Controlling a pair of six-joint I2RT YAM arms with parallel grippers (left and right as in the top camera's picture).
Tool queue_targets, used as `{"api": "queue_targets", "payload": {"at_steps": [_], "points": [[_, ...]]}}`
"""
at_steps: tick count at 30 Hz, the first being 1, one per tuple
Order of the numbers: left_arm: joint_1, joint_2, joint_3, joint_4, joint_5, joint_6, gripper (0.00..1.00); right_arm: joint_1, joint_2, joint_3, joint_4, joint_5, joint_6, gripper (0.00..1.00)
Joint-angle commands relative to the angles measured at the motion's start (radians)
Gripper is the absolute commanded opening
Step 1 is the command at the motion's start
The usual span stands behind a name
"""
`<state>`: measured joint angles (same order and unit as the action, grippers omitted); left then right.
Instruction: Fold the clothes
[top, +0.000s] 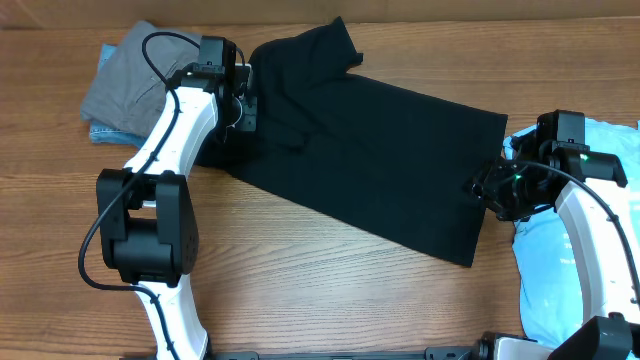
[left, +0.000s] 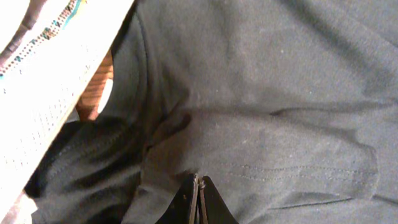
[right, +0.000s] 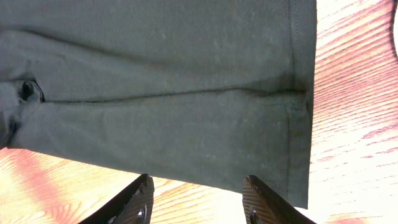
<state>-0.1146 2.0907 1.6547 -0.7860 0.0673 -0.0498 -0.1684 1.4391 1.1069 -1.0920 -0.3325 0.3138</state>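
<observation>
1. My left gripper (left: 198, 186) is fully closed over the black T-shirt (top: 370, 150). I cannot tell whether cloth is pinched.
2. My right gripper (right: 198, 183) stands partly open and empty above the shirt's hem.
3. The shirt lies spread diagonally on the table (top: 320, 300), between a grey piece (top: 125, 85) and a light blue T-shirt (top: 560, 270).

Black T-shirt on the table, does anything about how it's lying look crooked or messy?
Yes. The black T-shirt lies slanted across the table, not square to its edge, and the end beside the grey garment is bunched and creased. No damage shows.
</observation>
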Motion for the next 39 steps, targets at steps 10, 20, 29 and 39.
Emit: {"api": "queue_targets", "payload": {"at_steps": [10,20,29,39], "points": [[0.0,0.019,0.008,-0.001,-0.102,0.024,0.52,0.006,0.002,0.013,0.008,0.01,-0.004,0.49],[0.004,0.064,0.008,0.015,-0.064,0.024,0.13,0.006,0.002,0.013,0.008,0.01,-0.004,0.49],[0.003,0.047,0.113,-0.01,0.015,0.02,0.04,0.006,0.002,0.013,0.01,0.01,-0.004,0.49],[0.001,0.048,0.126,0.128,0.098,-0.026,0.41,0.006,0.002,0.013,0.026,0.01,-0.004,0.5]]}}
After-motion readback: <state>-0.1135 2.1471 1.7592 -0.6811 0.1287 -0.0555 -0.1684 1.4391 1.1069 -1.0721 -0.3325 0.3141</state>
